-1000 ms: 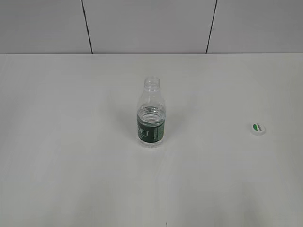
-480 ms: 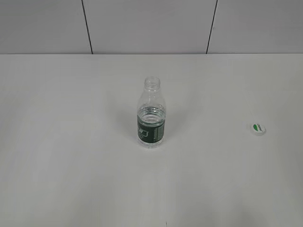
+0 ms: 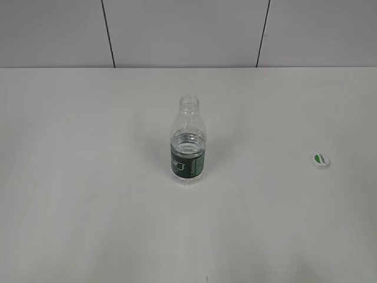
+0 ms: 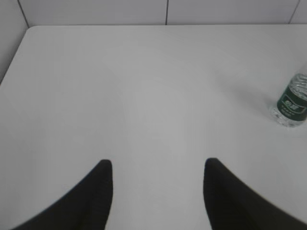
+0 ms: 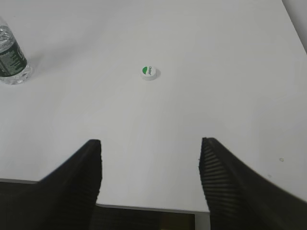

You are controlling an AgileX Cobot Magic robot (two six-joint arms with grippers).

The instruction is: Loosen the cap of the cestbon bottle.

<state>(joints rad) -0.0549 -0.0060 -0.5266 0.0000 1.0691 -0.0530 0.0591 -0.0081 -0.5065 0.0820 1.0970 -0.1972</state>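
Bottle: the cestbon bottle [image 3: 188, 146] stands upright on the table [image 3: 88, 206], top bare.
Cap: the cap [image 3: 321, 160] lies well apart.
Left hand [image 4: 157, 172]: spread, holding nothing.
Right hand [image 5: 149, 153]: spread, holding nothing.

Ahead of the left hand [image 4: 156, 165] the white surface [image 3: 88, 224] lies bare; the only obstacle is the upright cestbon bottle [image 3: 188, 144], far ahead and to its right. Ahead of the right hand [image 5: 149, 143] lies the low cap [image 5: 149, 73], with the bottle well off to that hand's left. Both hands stand parted above open surface.
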